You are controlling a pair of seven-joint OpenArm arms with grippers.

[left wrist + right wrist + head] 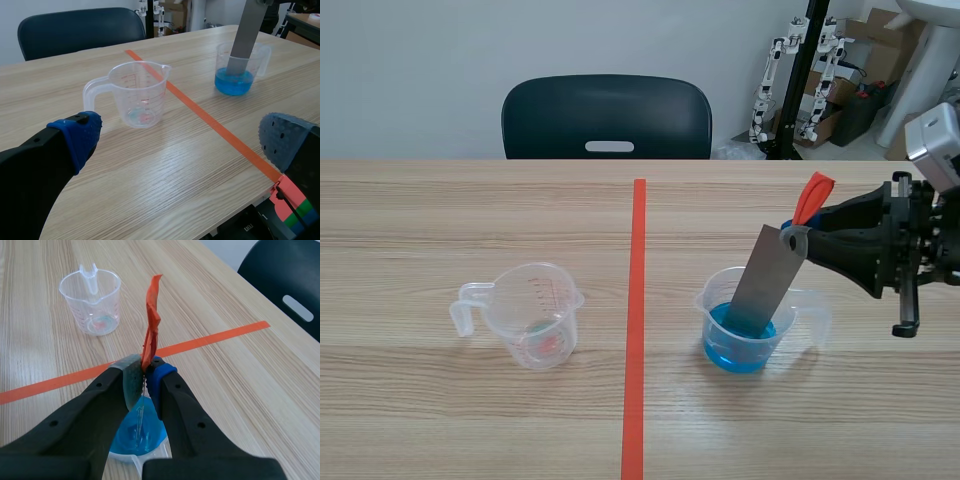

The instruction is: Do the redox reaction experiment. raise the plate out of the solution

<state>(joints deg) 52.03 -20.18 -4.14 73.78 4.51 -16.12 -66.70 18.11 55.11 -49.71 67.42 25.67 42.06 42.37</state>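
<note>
Over on the left side of the pale wooden desk (410, 230), the left gripper (182, 142) is hanging low over the wood. Its two fingers are spread wide apart and are holding nothing. I think it is sitting out of the way because this job needs only one arm.

Just ahead of it, a clear plastic measuring cup with a side handle (533, 315) is standing upright, left of the orange-red tape line. It is holding almost nothing, only a small pinkish bit at the bottom. I cannot tell what that bit is.

Right of the tape line, a second clear plastic cup (708, 312) is standing with bright blue liquid (735, 352) filling its lower part. A flat grey metal plate (765, 285) is leaning in this cup, and its bottom end is dipping into the blue.

The right gripper (802, 238) is hanging above the desk's right side. It is pinching the plate's top end, where a thin orange-red strip (812, 198) is sticking up. Holding the plate up high is probably keeping the fingers dry, and it is leaving room to lift. The plate is not out yet.
</note>
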